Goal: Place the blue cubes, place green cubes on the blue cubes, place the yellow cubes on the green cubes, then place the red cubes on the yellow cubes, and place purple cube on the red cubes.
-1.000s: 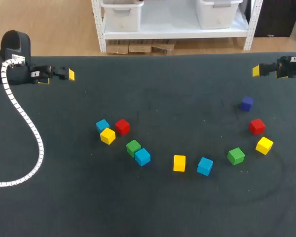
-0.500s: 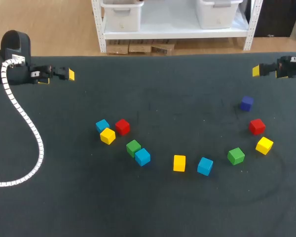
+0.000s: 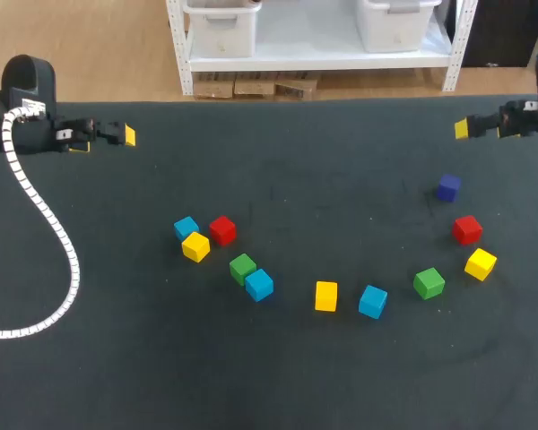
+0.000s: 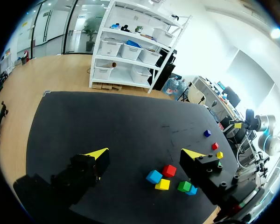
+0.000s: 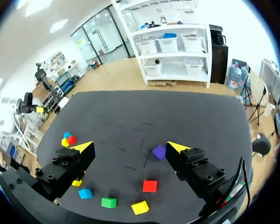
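Cubes (image 3: 373, 301) lie loose in one layer on the table (image 3: 296, 152), nothing stacked yet: three blue (image 3: 259, 285), two green (image 3: 243, 267), three yellow (image 3: 326, 296), two red (image 3: 221, 230), one purple (image 3: 447, 187). The left tool (image 4: 145, 154) and right tool (image 5: 129, 147) hang wide open and empty over the far corners, likely parked clear so every cube shows before the first pick.

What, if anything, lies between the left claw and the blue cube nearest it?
Nothing visible does. Only bare table lies between the open left gripper and that blue cube. A yellow cube and a red cube crowd it, on its far sides.
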Robot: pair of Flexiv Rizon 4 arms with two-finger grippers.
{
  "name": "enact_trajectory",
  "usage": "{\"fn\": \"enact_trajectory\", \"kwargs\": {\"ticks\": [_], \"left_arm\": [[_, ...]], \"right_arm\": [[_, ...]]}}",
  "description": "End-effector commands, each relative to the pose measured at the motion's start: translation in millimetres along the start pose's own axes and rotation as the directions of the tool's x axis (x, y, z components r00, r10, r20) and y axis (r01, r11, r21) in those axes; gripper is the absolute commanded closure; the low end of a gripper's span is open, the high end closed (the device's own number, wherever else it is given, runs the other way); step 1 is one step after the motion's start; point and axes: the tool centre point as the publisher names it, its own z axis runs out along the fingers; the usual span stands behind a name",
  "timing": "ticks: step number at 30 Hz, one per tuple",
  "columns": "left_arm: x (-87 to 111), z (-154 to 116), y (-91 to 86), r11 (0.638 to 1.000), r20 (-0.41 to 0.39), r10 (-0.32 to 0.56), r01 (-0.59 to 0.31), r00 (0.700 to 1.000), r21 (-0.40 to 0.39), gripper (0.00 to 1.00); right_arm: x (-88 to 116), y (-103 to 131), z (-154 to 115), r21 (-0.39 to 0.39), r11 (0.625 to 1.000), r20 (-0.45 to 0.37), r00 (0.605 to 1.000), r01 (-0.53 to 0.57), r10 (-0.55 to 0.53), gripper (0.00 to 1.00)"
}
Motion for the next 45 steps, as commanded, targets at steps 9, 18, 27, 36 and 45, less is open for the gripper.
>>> {"fn": "enact_trajectory", "kwargs": {"ticks": [9, 18, 27, 36, 45], "left_arm": [[1.1, 0.5, 2.0, 1.0, 0.006, 0.002, -0.002, 1.0, 0.009, 0.0], [1.1, 0.5, 2.0, 1.0, 0.006, 0.002, -0.002, 1.0, 0.009, 0.0], [1.1, 0.5, 2.0, 1.0, 0.006, 0.002, -0.002, 1.0, 0.009, 0.0], [1.1, 0.5, 2.0, 1.0, 0.006, 0.002, -0.002, 1.0, 0.009, 0.0], [1.1, 0.5, 2.0, 1.0, 0.006, 0.002, -0.002, 1.0, 0.009, 0.0]], "right_arm": [[12.5, 49.4, -19.0, 0.062, 0.977, -0.194, 0.963, 0.204, -0.189, 0.0], [49.6, 93.3, -16.4, -0.039, 0.912, -0.294, 0.867, 0.409, -0.401, 0.0], [81.3, 119.9, -9.9, -0.108, 0.854, -0.357, 0.782, 0.509, -0.511, 0.0], [119.8, 141.2, 9.7, -0.215, 0.774, -0.444, 0.646, 0.596, -0.621, 0.0], [160.1, 155.8, 31.5, -0.251, 0.743, -0.548, 0.542, 0.621, -0.638, 0.0]]}}
